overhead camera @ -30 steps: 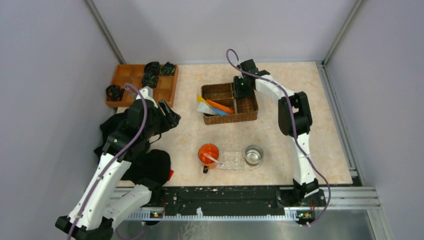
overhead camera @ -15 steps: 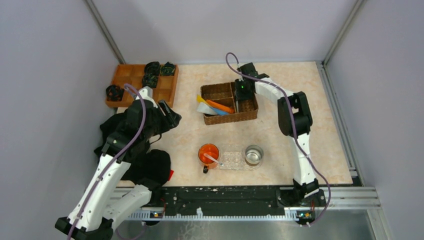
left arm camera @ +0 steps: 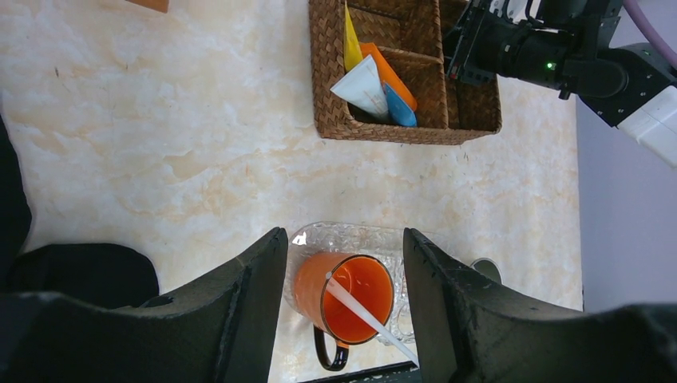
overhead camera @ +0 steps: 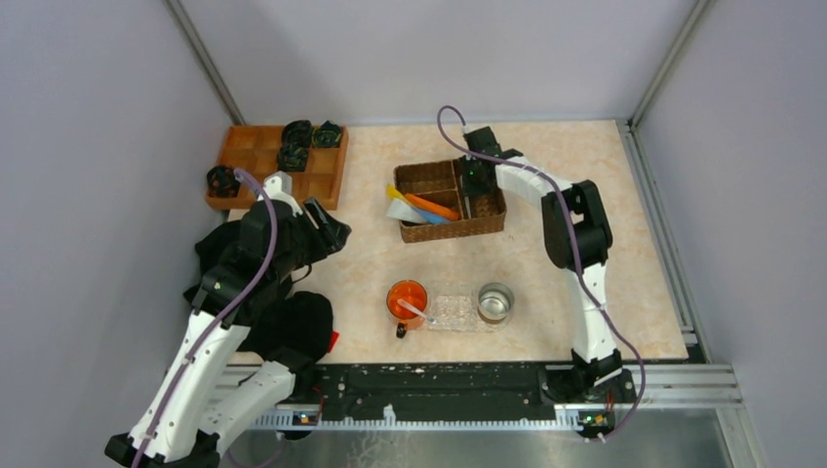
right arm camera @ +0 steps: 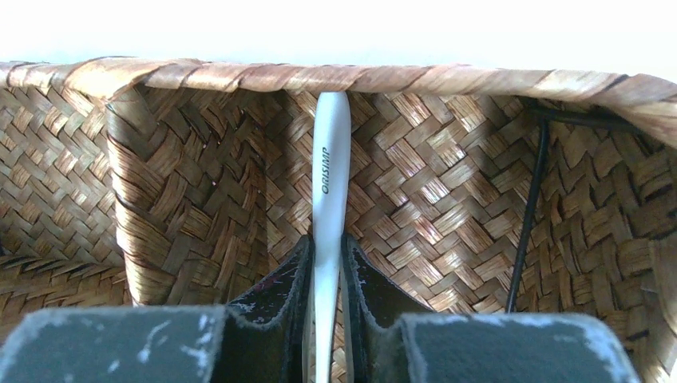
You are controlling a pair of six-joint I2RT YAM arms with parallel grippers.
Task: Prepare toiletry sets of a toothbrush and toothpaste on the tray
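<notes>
My right gripper [overhead camera: 475, 190] reaches down into the right compartment of the wicker basket [overhead camera: 449, 232]. In the right wrist view its jaws [right arm camera: 327, 243] are shut on a slim white toothbrush [right arm camera: 330, 183] that lies against the woven wall. Orange [overhead camera: 429, 207], yellow [overhead camera: 390, 192] and blue [left arm camera: 399, 108] tubes lie in the basket's left compartment. The clear bumpy tray [overhead camera: 451, 312] sits near the front. An orange mug [overhead camera: 407, 299] stands on it with another white toothbrush [left arm camera: 367, 315] inside. My left gripper [overhead camera: 336, 232] hangs open and empty above the table's left middle, jaws [left arm camera: 343, 235] wide.
A steel cup [overhead camera: 494, 302] stands at the tray's right end. An orange wooden compartment tray [overhead camera: 278, 166] with black objects sits at the back left. A black cloth [overhead camera: 263, 292] lies under the left arm.
The right gripper has sunk deeper into the basket compartment and closed its jaws onto the white toothbrush. The left arm has shifted slightly, still open.
</notes>
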